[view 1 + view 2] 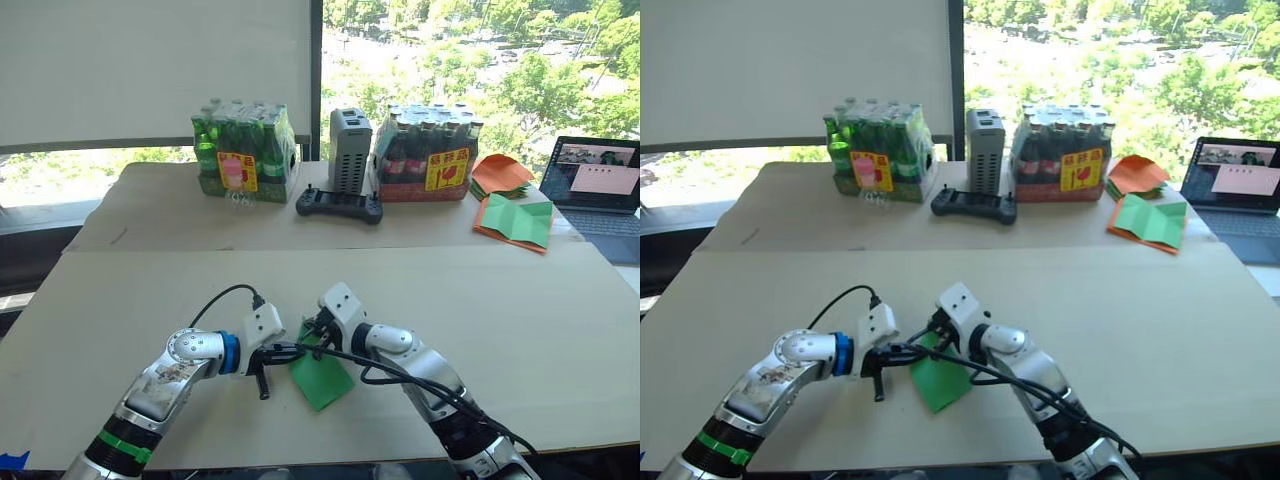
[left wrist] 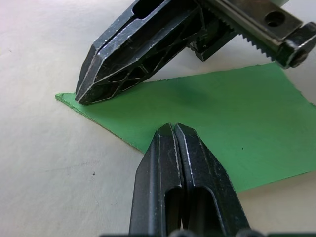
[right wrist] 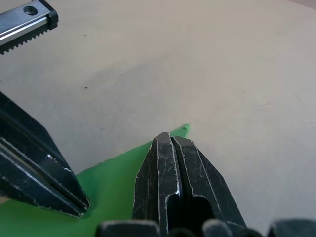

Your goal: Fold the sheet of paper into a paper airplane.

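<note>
Thin matte green sheet of paper point(image 1: 322, 378) folded flat on smooth beige table point(image 1: 520, 330), left gripper point(image 2: 170, 129) fingers together, right gripper point(image 3: 171, 138) fingers together, both black ribbed tips pressing paper's edge

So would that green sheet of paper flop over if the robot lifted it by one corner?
Probably. The sheet of paper looks thin and lies flat on the table, so it should droop. It seems light, apt to slide. Both shut end effectors, left and right, rest at its edges.
</note>
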Available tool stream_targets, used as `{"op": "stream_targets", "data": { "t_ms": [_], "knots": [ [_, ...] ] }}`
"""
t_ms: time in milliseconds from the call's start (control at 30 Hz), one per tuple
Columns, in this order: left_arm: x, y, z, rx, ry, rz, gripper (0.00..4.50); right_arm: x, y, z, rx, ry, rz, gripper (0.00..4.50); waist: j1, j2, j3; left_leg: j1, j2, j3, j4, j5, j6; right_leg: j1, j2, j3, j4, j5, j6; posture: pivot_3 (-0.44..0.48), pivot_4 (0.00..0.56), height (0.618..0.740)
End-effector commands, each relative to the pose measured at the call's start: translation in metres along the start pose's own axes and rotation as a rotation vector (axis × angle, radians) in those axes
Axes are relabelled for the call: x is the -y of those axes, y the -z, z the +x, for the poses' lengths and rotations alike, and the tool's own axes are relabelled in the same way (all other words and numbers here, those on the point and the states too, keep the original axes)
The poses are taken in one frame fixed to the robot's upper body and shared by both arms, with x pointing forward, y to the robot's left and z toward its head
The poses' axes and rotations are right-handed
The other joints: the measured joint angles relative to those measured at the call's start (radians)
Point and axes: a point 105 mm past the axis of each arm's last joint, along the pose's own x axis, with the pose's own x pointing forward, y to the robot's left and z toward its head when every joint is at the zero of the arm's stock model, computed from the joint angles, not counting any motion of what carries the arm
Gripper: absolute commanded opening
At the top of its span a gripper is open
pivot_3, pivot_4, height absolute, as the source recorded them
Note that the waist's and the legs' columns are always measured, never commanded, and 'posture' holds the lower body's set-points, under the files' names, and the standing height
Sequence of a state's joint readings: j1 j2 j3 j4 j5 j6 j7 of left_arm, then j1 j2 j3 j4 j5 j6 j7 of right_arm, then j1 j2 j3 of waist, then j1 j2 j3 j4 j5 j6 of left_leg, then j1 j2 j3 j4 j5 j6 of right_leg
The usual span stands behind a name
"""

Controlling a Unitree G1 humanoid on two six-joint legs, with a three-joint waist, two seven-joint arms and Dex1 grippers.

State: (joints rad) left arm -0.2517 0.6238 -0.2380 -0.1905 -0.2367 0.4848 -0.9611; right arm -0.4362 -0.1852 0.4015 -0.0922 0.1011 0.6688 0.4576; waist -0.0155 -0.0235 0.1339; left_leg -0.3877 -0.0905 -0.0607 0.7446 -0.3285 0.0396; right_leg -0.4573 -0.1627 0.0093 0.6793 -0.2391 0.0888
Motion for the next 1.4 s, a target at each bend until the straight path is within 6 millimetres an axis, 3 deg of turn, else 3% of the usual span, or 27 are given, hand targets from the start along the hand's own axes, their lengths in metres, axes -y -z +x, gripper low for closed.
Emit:
{"op": "stream_targets", "data": {
  "t_ms": [33,567,1400],
  "knots": [
    [0.005,0.016,0.0,-0.064,0.012,-0.03,0.06,0.003,0.008,0.002,-0.028,0.016,0.006,0.0,0.0,0.0,0.0,0.0,0.0,0.0,0.0,0.0,0.0,0.0,0.0,0.0,0.0,0.0,0.0,0.0,0.15,0.678],
    [0.003,0.017,-0.001,-0.067,0.005,-0.031,0.06,-0.018,0.034,-0.013,-0.09,-0.058,0.015,0.0,0.001,0.0,0.0,0.003,0.0,0.0,-0.001,0.0,0.0,0.0,0.0,0.0,-0.001,0.0,0.0,0.0,0.15,0.678],
    [0.002,0.017,-0.001,-0.073,0.014,-0.029,0.06,-0.013,0.048,-0.045,-0.141,0.009,0.07,0.0,0.005,0.0,0.0,0.003,0.0,0.0,-0.001,-0.001,0.001,0.001,0.0,0.0,-0.002,0.0,0.0,0.0,0.15,0.678]
  ]
}}
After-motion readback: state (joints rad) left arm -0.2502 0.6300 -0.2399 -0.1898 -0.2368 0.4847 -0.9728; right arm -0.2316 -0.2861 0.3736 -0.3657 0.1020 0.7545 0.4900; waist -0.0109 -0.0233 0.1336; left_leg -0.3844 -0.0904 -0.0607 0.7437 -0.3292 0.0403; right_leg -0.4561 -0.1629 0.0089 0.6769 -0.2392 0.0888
